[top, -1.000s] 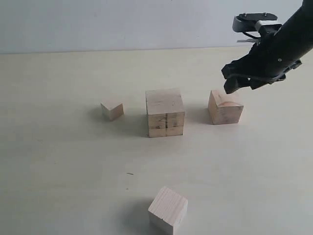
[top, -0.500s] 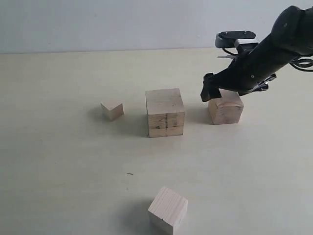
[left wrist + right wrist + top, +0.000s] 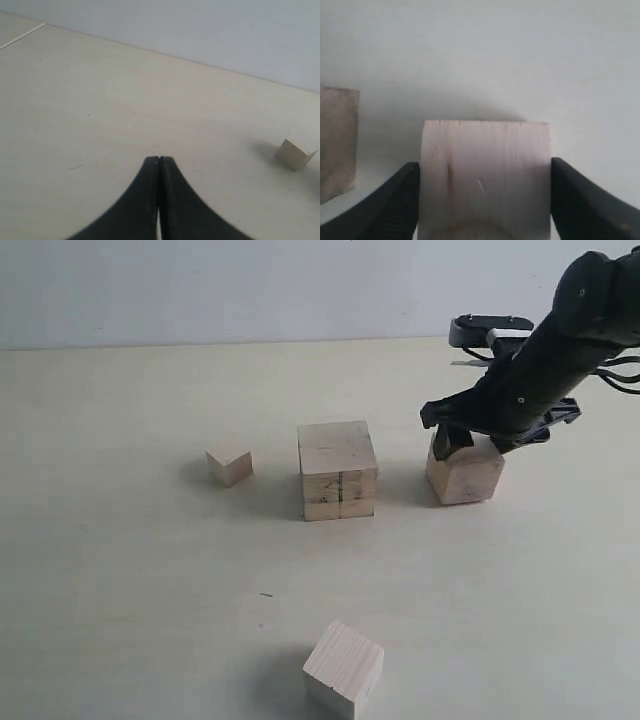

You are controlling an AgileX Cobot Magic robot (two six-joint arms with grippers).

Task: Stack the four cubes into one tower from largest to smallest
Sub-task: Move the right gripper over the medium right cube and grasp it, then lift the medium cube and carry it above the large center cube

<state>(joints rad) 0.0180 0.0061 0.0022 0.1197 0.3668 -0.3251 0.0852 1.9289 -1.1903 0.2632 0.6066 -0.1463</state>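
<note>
Four pale wooden cubes sit apart on the table. The largest cube, with a dark vertical seam, stands in the middle, and the smallest cube lies to its left. A mid-sized cube rests near the front edge. My right gripper has come down over the right-hand cube; in the right wrist view its fingers press both sides of that cube. My left gripper is shut on nothing, high over bare table, with the smallest cube ahead of it.
The largest cube stands a short gap away from the gripped cube. A pale wall rises behind the table's far edge. The left arm does not show in the exterior view.
My right gripper dropped from above and behind the right-hand cube down onto it and closed against its sides; the cube shifted slightly. The other cubes did not move.
</note>
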